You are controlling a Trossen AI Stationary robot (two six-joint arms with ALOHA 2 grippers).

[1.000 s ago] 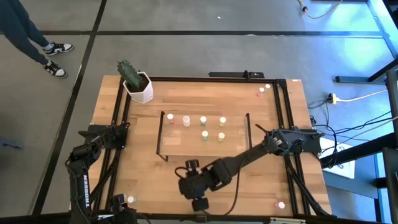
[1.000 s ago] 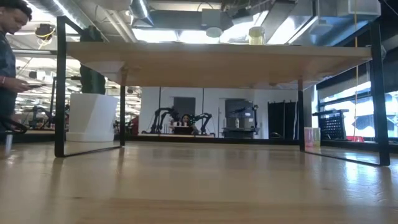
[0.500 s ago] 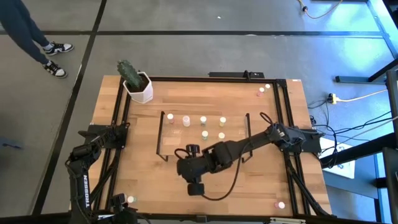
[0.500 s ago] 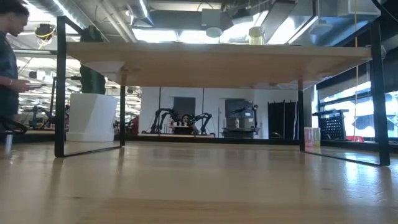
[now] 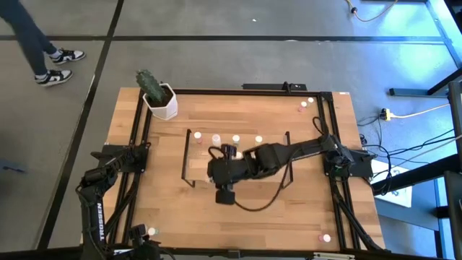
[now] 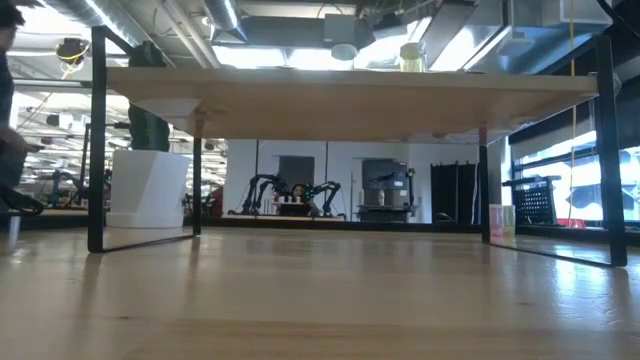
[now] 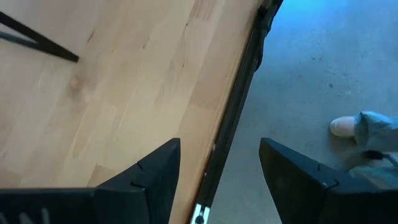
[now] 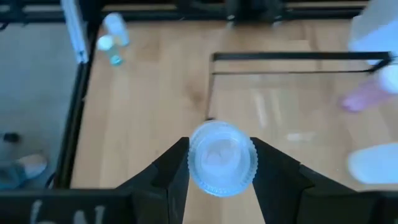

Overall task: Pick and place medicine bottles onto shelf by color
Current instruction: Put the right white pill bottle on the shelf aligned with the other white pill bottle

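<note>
My right gripper [image 5: 225, 153] hangs over the left half of the shelf [image 5: 278, 170] and is shut on a small medicine bottle with a pale cap [image 8: 222, 155]; its body colour is hidden. Four bottles [image 5: 215, 138] stand in a row along the shelf's far side, and a pink one [image 5: 198, 135] is at the left end. My arm hides the bottles under it. My left gripper [image 7: 217, 171] is open and empty at the table's left edge, where the left arm [image 5: 101, 180] is folded. My right gripper pinches the bottle between its two fingers [image 8: 177, 165], one on each side just under the cap's rim [image 8: 249, 163]. The cap top faces back along the fingers toward the wrist. The bottle is lifted clear above the shelf board.
A white pot with a cactus [image 5: 162, 101] stands at the far left corner. Loose bottles stand at the far right corner [image 5: 307, 103], the near left corner [image 5: 151, 231] and the near right corner [image 5: 326, 237]. A person's legs [image 5: 36, 50] are on the floor beyond the table.
My right gripper has gone from near the table's near edge toward the far edge, and now hangs over the shelf with the bottle still in its fingers. The person beyond the table has walked on to the left.
</note>
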